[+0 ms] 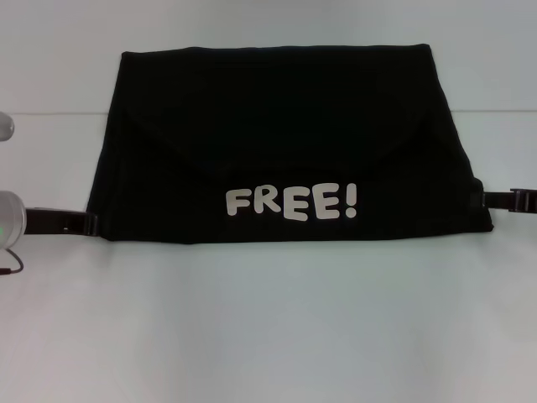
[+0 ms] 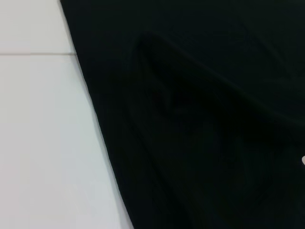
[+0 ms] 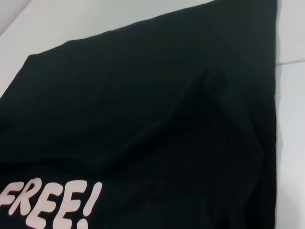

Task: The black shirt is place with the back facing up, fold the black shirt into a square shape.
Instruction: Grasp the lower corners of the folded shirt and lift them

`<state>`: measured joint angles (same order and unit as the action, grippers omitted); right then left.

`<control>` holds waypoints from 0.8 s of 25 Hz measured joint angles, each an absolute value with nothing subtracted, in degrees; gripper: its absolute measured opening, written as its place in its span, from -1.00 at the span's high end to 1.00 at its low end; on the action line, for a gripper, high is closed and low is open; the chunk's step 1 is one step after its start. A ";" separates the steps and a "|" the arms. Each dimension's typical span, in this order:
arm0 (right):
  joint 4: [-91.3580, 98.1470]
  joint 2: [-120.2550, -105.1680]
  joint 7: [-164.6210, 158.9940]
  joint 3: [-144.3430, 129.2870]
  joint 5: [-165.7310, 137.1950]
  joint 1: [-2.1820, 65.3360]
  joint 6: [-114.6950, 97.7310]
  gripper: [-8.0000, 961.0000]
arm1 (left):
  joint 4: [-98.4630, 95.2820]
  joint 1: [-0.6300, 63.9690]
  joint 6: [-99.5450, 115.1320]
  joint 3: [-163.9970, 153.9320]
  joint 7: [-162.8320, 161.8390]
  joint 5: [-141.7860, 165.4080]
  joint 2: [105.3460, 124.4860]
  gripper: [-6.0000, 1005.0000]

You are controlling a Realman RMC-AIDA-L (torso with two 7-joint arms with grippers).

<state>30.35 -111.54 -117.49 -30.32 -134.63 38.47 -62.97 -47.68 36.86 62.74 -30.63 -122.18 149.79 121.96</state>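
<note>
The black shirt (image 1: pixel 285 143) lies on the white table, folded into a wide, roughly rectangular shape. White letters "FREE!" (image 1: pixel 292 203) show on its near part, with a curved fold line above them. My left gripper (image 1: pixel 77 223) sits low on the table at the shirt's near left corner. My right gripper (image 1: pixel 487 200) sits at the shirt's near right edge. The left wrist view shows the shirt's (image 2: pixel 200 124) edge and a soft crease. The right wrist view shows the shirt (image 3: pixel 152 109) with the letters (image 3: pixel 52 200). Neither wrist view shows fingers.
The white table (image 1: pixel 268 327) stretches in front of the shirt, with a seam line (image 1: pixel 50 112) running across behind it. My left arm's grey body (image 1: pixel 10 214) stands at the left edge with a thin cable (image 1: pixel 13 267) below it.
</note>
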 joint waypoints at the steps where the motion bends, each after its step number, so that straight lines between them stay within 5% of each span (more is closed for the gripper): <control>1: 30.31 -111.63 -117.31 -30.32 -134.64 38.41 -62.91 -0.28 | -47.67 36.95 62.68 -30.65 -122.18 149.79 121.94 0.99; 8: 27.64 -111.95 -115.74 -30.41 -134.65 38.86 -59.55 -0.29 | -47.49 37.31 62.38 -30.43 -122.13 149.85 121.82 0.99; 20: 26.36 -112.77 -114.80 -34.26 -134.28 40.30 -58.66 0.08 | -47.45 37.53 62.24 -30.41 -122.14 149.85 121.73 0.99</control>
